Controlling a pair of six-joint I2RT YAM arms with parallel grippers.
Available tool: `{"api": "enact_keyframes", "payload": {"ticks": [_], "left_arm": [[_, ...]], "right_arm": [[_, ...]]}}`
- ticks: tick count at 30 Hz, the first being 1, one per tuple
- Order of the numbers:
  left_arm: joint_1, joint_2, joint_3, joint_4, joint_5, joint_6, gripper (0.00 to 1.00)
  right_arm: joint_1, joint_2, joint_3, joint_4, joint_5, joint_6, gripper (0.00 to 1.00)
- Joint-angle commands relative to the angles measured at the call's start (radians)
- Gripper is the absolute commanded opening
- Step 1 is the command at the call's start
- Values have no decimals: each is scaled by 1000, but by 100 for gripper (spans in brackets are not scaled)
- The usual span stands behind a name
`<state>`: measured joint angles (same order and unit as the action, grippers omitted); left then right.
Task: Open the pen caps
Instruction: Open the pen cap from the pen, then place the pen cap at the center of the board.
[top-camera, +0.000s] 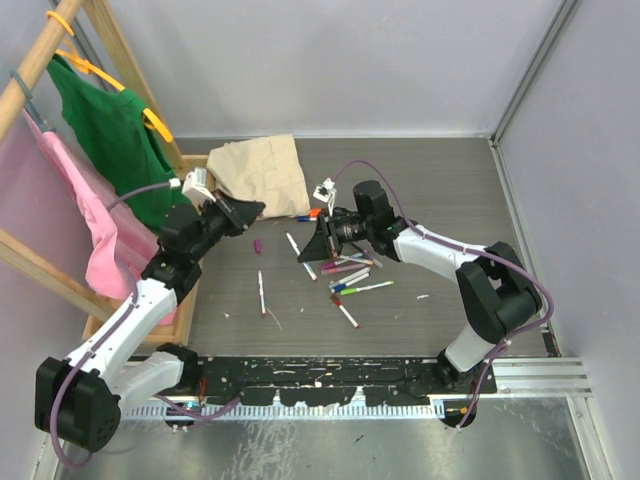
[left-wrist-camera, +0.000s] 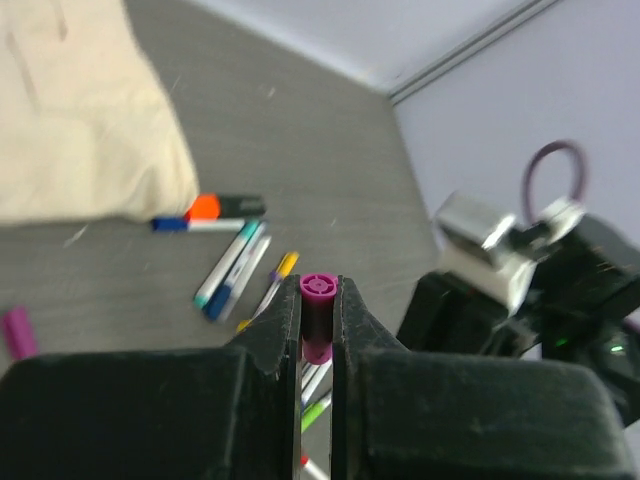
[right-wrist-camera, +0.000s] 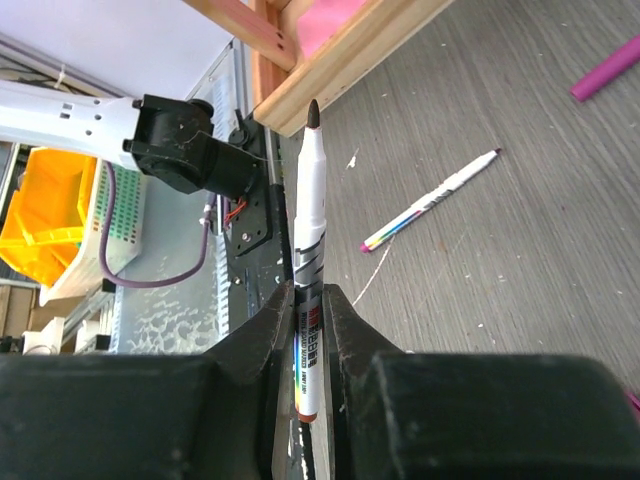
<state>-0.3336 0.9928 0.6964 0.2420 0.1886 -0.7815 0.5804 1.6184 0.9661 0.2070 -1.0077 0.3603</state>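
Now | left gripper (left-wrist-camera: 318, 312) clamped on small purple cap (left-wrist-camera: 318, 290); right gripper (right-wrist-camera: 308, 297) pinching upright white pen (right-wrist-camera: 310, 200), dark tip bare

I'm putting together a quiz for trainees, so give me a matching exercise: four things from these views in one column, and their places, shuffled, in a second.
Things:
1. purple cap
2. uncapped pen
3. beige cloth
4. green garment

Places:
A. hanging on the wooden rack
B. clamped between the left fingers
C. crumpled on the table, beside the rack
D. clamped between the right fingers

Pairs: 1-B, 2-D, 3-C, 4-A
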Motion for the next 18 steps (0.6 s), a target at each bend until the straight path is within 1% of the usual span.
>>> {"api": "enact_keyframes", "payload": {"ticks": [1,5,10,12,15,18], "left_arm": [[-8,1,-35,-132,-30,-5,0],[-60,52,-15,-283,-162,11,0],[-203,156,74,-475,-450,8,0],[-240,206,119,-522,-533,8,0],[-256,284,156,-555,-569,11,0],[-256,359,176,-540,-591,41,0]], "right_arm": [[-11,-40,40,3,20,-17,2],[-15,-41,45,-10,25,-26,2],[-27,-41,52,-29,35,-38,2],[-31,-42,54,-31,37,-38,2],[-39,-45,53,-34,36,-38,2],[-46,-50,52,-34,35,-38,3]]}}
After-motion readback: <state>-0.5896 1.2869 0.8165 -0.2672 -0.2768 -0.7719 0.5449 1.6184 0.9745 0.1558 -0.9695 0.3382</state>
